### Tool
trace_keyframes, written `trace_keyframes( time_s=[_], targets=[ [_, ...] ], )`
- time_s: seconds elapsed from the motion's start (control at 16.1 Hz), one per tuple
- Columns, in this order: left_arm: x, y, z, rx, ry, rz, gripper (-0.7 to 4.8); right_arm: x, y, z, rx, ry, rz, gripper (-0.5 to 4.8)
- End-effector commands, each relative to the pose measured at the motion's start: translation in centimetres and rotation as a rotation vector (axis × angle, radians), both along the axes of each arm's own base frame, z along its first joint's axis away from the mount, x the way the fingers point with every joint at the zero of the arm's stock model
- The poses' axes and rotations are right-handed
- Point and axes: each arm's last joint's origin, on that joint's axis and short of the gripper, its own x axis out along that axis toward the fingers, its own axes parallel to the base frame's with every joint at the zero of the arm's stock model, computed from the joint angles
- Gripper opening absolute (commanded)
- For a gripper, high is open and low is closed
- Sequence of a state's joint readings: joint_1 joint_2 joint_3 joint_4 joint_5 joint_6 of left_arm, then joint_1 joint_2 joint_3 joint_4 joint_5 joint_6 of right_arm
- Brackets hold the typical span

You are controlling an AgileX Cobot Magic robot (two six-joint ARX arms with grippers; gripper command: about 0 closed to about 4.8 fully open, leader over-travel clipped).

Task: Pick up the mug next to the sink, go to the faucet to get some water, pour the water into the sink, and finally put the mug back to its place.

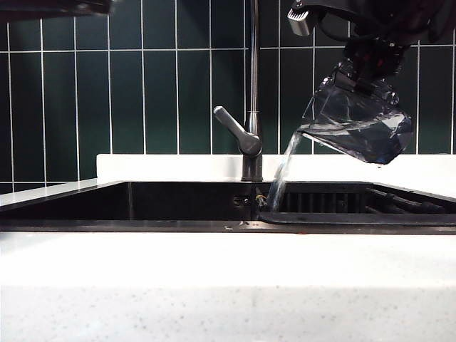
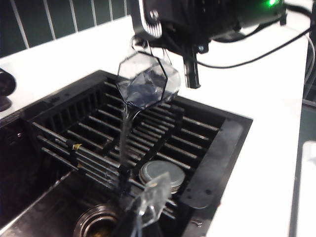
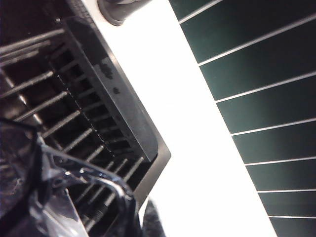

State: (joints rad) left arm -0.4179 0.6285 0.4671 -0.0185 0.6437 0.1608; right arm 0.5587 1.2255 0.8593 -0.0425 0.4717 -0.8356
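In the exterior view the task looks to be well past its middle: the mug (image 1: 360, 128) is off the tabletop (image 1: 214, 285) and tipped steeply toward the middle of the picture, high above the right half of the sink (image 1: 142, 203), and a thin stream of water (image 1: 279, 174) runs from its lip down behind the sink's front rim, just right of the faucet (image 1: 252, 107). Picking up and filling appear done, pouring is under way, and what is left is to empty the mug and set it back beside the sink. The right end effector (image 1: 363, 68) comes down from the upper right and is closed on the mug's handle; some water still pools in the mug's low side. The left arm shows only as a dark edge at the upper left corner, well apart from the mug. In the left wrist view the mug (image 2: 148, 81) is seen mouth-on, hanging under the right end effector (image 2: 185, 52) above the slatted rack (image 2: 148, 138); the stream falls toward the drain (image 2: 98, 222), and a round metal strainer lid (image 2: 160, 174) lies on the slats. The left end effector shows its fingertips at the bottom middle here; it reads as fully closed with nothing in it. In the right wrist view the mug's clear rim (image 3: 74, 182) fills the near corner above the rack, the fingers are hidden, and the basin below holds no standing water that can be seen.
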Motion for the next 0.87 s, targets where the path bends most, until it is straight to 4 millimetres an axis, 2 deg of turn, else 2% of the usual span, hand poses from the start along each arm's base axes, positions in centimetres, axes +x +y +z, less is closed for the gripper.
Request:
trace_keyframes(
  time_s=[0.06, 0.25, 0.62, 0.87],
  targets=[
    [-1.1, 0.5, -0.8, -0.042, -0.012, 0.015, -0.06, 0.0, -0.1, 1.0, -0.025, -0.061, -0.025, -0.05],
    [-2.0, 0.9, -1.8, -0.077, 0.005, 0.025, -0.06, 0.0, -0.1, 1.0, -0.072, -0.065, -0.024, -0.05],
    [-2.2, 1.1, -1.4, -0.140, 0.016, 0.073, -0.06, 0.0, -0.3, 1.1, -0.159, -0.074, -0.052, -0.05],
    [-2.4, 0.4, -1.5, -0.134, -0.061, 0.154, -0.06, 0.0, -0.3, 1.1, -0.159, -0.074, -0.053, -0.05]
  ],
)
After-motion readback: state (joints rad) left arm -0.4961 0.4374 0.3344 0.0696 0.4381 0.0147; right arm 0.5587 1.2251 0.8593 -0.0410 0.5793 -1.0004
